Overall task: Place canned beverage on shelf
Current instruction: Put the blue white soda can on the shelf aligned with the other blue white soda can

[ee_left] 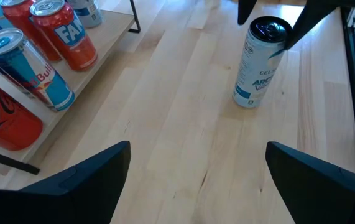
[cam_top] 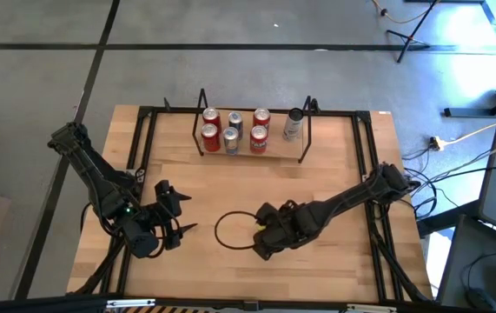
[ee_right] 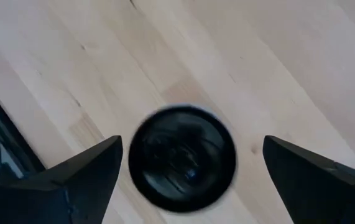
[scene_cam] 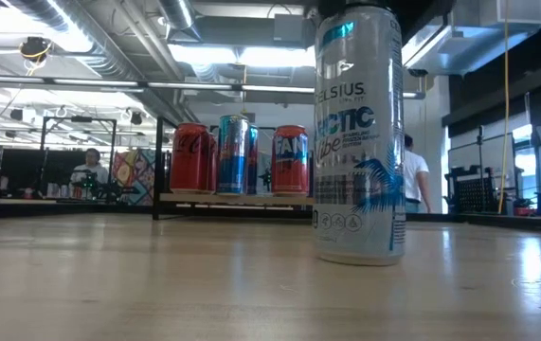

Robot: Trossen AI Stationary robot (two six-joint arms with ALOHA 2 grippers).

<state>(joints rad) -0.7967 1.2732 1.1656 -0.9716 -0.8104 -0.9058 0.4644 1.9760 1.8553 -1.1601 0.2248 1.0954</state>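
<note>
We see the can [scene_cam: 357, 142] standing upright on the table [cam_top: 334, 174], well in front of the shelf [cam_top: 275, 149] and not yet on it. The right gripper [cam_top: 263, 236] hangs directly over the can's dark top [ee_right: 182, 155], with its jaws wide apart on either side and not touching it. From above, the arm hides the can.

In front of the shelf's left end, the left gripper [cam_top: 181, 215] waits over the table, its jaws also apart. It faces the can [ee_left: 259, 62] across bare wood.

The shelf already holds red cans [cam_top: 211, 137] and blue-silver cans [cam_top: 231, 139] in two rows. A lone silver can [cam_top: 294, 124] stands by the right end frame, with a bare strip of floor between it and the rows.

A thin dark loop [cam_top: 217, 230] sticks out from the right gripper, on the side away from the shelf's right end. We take it for a cable, though we cannot be sure.

Nothing stands between the can and the shelf.
</note>
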